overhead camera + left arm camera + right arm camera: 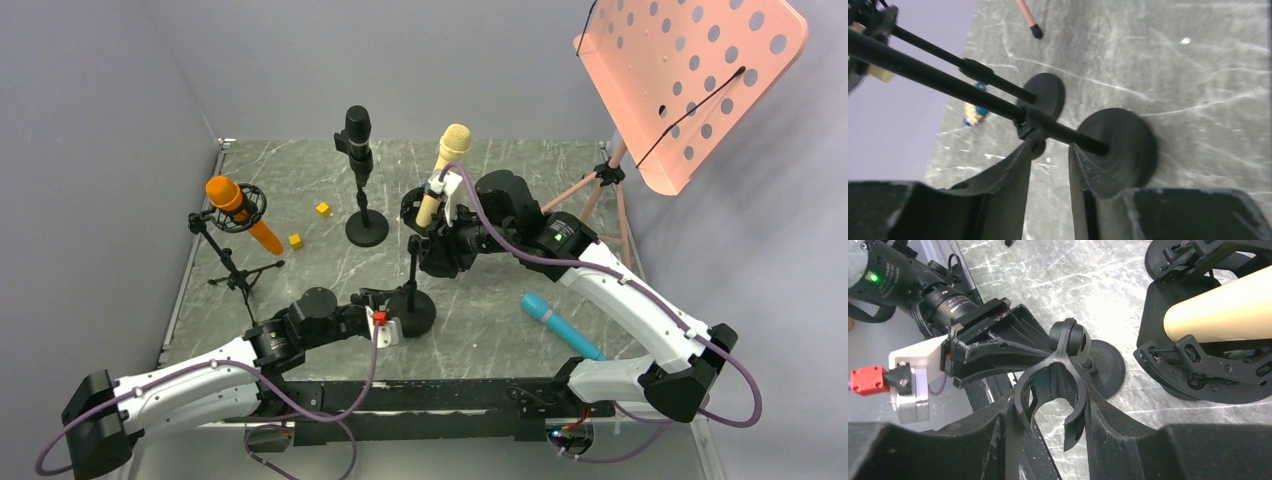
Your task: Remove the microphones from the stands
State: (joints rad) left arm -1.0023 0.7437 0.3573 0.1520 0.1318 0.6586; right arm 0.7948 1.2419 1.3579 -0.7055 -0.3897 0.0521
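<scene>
Microphone (444,172) above right hand (1050,412), apart.

An orange microphone (240,211) on a tripod stands far left. A black microphone (358,135) stands upright on a round-based stand. Two yellow cubes (309,225) lie between them. A teal microphone (560,326) lies near right. A pink music stand (690,85) rises far right.

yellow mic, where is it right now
In the top view the yellow mic is up off the table at centre, above the right gripper, right of the black mic and behind the empty stand.
</scene>
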